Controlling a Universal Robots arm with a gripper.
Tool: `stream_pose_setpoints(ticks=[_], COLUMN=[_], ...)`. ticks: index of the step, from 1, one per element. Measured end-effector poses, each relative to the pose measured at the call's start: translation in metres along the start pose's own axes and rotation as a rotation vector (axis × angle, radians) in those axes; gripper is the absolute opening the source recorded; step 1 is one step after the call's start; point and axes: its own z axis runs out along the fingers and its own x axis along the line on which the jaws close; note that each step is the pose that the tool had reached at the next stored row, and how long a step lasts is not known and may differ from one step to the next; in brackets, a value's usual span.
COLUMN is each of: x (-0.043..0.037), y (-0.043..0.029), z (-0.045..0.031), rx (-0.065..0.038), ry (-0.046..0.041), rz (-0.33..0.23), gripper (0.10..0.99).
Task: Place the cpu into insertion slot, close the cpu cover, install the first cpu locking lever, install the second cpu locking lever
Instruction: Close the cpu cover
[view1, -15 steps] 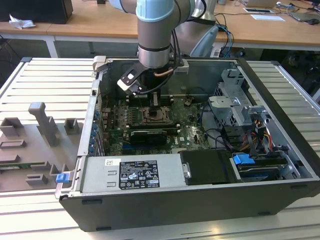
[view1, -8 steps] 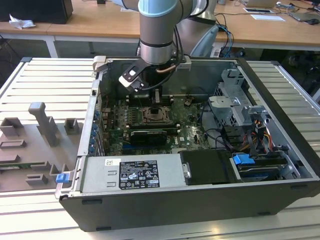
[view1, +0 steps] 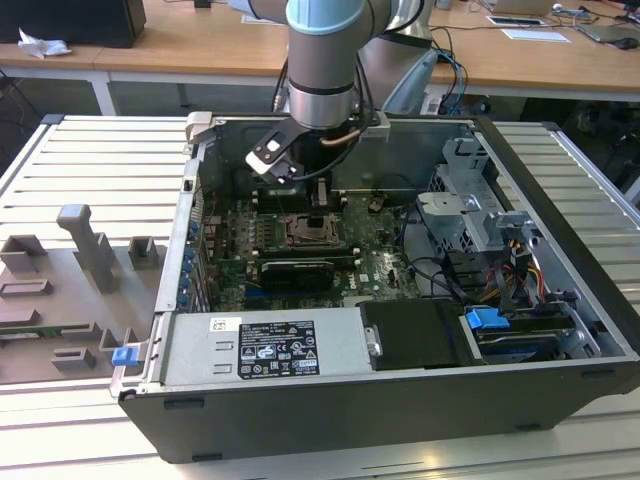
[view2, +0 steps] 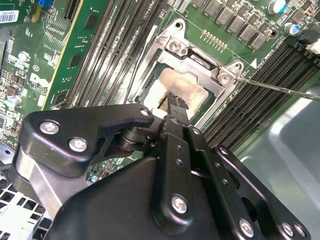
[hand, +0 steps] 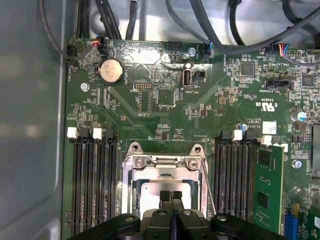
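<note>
Inside the open computer case (view1: 330, 420), my gripper (view1: 320, 207) hangs low over the insertion slot (view1: 315, 230) on the green board. In both wrist views the pale silvery cpu (hand: 150, 192) (view2: 177, 82) lies in the slot, seen through the window of the cpu cover (hand: 165, 162) (view2: 200, 64), which lies flat over it. My gripper (hand: 170, 195) (view2: 175, 100) is shut with its two fingers pressed together and nothing between them, the tips at or just above the cpu's top. A thin metal locking lever (view2: 280, 88) (hand: 206, 180) stands loose beside the socket.
Black memory slots (hand: 92, 180) (hand: 235, 170) flank the socket, and a green card (hand: 267, 185) stands in one. A coin battery (hand: 111, 71) and cables (hand: 210, 25) lie beyond it. The power supply (view1: 265, 345), a drive cage (view1: 470, 200) and a grey fixture (view1: 80, 250) surround the area.
</note>
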Motion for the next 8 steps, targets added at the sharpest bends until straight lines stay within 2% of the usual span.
stream_pose_setpoints(ticks=[8], x=[0.0], y=[0.0006], z=[-0.0005], rx=[0.0], ry=[-0.0001], rz=[0.0], gripper=[0.106])
